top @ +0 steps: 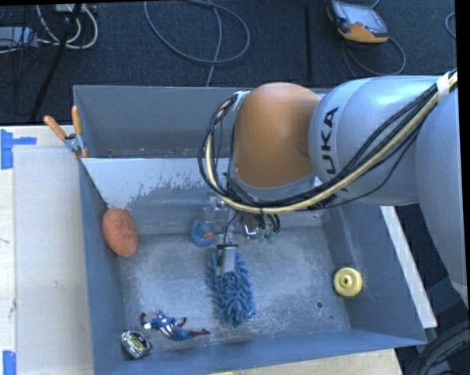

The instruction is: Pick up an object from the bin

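Surfaces in the bin

I read the bin (104,305) as matt grey metal, floor scuffed and speckled pale; the blue tufted piece (233,293) as shaggy cloth; the orange-brown oval (120,232) as dull, rough; the yellow disc (348,281) as smooth glossy plastic; the arm's orange cover (271,134) as smooth, softly shiny.

We are looking at a robotics lab: a KUKA arm (388,137) is hanging over a grey metal bin (139,125), and cables (72,27) are lying on the floor (283,45).

Shaggy blue mitt (233,293) — flat, central
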You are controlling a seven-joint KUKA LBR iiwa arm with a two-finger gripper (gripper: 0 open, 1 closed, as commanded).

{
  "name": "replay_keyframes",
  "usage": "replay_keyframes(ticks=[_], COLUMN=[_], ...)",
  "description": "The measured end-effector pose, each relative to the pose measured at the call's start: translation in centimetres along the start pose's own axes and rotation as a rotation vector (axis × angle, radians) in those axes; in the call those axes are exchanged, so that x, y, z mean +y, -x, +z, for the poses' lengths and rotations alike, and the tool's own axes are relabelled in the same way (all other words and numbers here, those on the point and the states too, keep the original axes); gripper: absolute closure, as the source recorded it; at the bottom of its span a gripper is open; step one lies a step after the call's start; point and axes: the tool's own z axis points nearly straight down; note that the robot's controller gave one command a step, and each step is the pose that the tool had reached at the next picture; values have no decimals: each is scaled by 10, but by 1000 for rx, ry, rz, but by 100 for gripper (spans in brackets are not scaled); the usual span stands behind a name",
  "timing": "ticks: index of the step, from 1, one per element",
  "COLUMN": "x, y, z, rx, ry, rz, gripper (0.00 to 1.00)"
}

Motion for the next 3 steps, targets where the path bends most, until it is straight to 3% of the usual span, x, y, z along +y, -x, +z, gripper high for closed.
replay_keyframes(ticks=[1, 2, 3], x=[-1, 1, 2], y=[1, 1, -28], z=[-5, 26, 86], rx=[-7, -18, -7], ry=[1, 2, 0], rz=[2, -12, -141], gripper=[0, 0, 0])
